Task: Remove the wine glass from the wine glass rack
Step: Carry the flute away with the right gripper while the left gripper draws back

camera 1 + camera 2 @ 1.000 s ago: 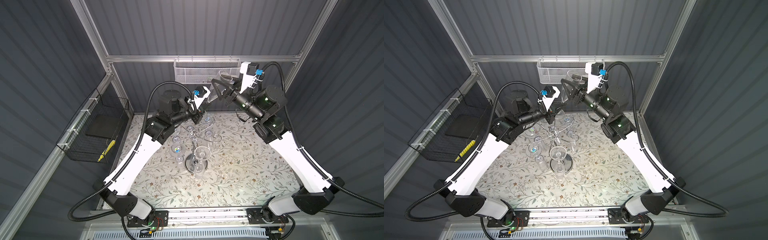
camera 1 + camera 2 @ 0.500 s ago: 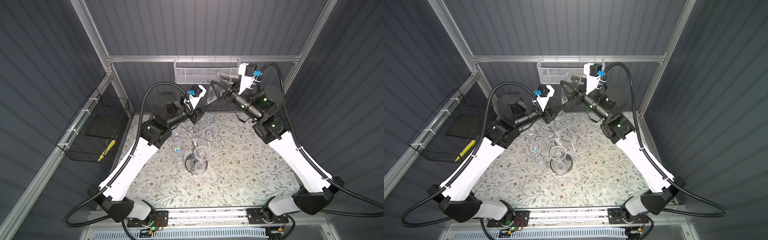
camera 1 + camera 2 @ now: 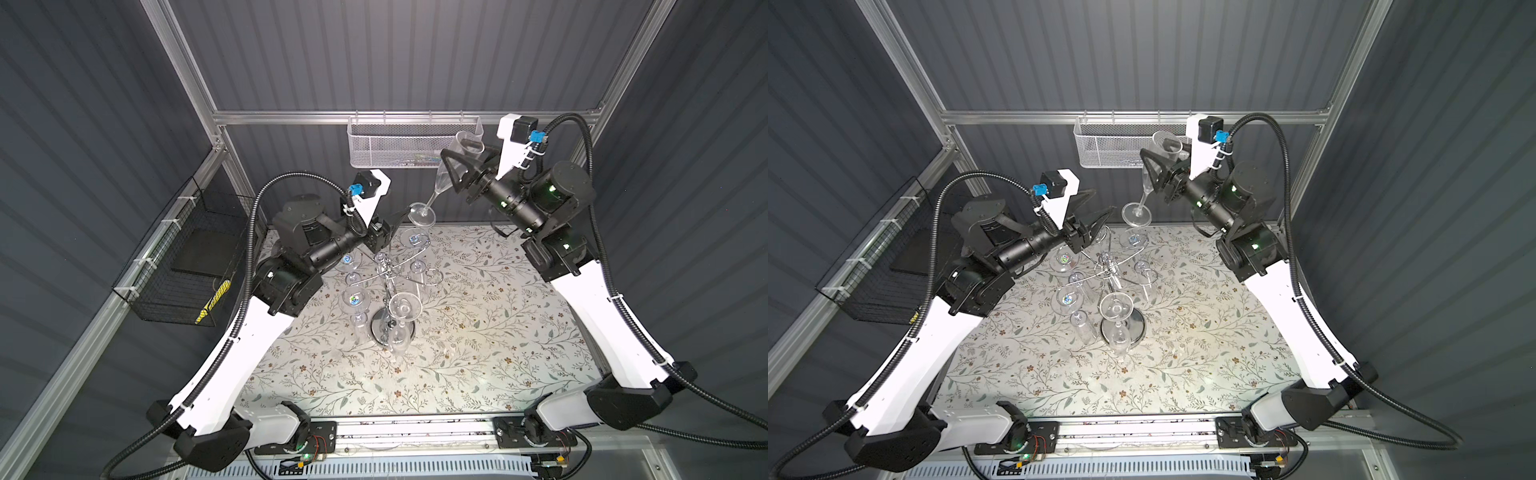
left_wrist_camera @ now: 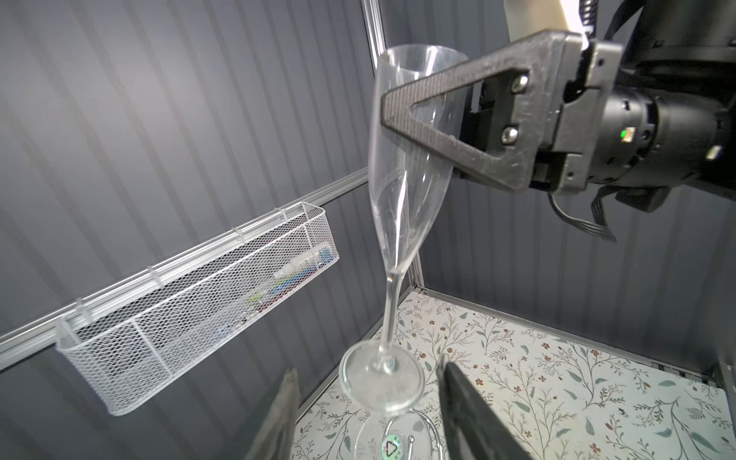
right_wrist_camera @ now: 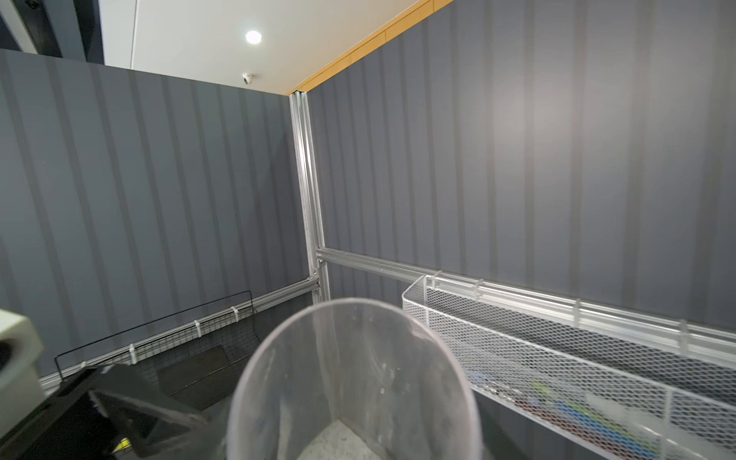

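Left claw (image 3: 1104, 200) has just gone from pinched to wide. Its fingers have drawn back from the foot of the wine glass (image 4: 394, 223), apparently not touching it. Right claw (image 3: 455, 160) alone clamps the bowl. The glass is tilted, upper centre in both top views, clear above the wine glass rack (image 3: 387, 270). Judgement: handover complete and glass off the rack; setting it on the surface (image 3: 478, 332) likely remains.

Ctr of table (image 3: 498, 332): wine glass rack (image 3: 388, 276); wine glass (image 3: 440, 189) behind/above it
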`<state>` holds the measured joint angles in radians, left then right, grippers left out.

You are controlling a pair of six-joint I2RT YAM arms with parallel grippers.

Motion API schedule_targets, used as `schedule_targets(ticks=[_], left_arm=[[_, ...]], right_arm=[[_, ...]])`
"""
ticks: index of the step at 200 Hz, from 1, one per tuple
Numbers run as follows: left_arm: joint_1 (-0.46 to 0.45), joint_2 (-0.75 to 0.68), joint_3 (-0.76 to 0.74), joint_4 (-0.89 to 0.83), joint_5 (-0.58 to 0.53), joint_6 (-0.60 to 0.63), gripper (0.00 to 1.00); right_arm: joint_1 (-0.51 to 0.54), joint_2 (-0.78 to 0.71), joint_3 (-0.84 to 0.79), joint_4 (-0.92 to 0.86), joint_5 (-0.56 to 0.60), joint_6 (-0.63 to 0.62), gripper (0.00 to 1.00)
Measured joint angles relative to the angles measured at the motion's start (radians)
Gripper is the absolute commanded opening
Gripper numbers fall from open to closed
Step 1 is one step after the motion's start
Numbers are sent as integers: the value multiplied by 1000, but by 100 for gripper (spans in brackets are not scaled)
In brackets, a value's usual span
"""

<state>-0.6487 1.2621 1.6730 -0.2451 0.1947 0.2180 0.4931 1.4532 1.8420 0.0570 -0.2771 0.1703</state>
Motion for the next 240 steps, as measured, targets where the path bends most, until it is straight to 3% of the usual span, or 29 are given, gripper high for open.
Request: schedule_targets(ticks=[58, 119, 177, 240], left_arm=[[0, -98, -60, -3, -86, -20, 58], [0, -166, -154, -13, -166, -61, 57], [0, -223, -234, -34, -225, -99, 56], [0, -272, -352, -35, -273, -164, 56]], right_arm=[[-156, -29, -21, -33, -6, -48, 45], [-260, -114, -293, 6, 10, -114, 46], [-291, -107, -621, 172, 39, -130, 46], [-293, -2, -824, 427, 78, -117, 47]])
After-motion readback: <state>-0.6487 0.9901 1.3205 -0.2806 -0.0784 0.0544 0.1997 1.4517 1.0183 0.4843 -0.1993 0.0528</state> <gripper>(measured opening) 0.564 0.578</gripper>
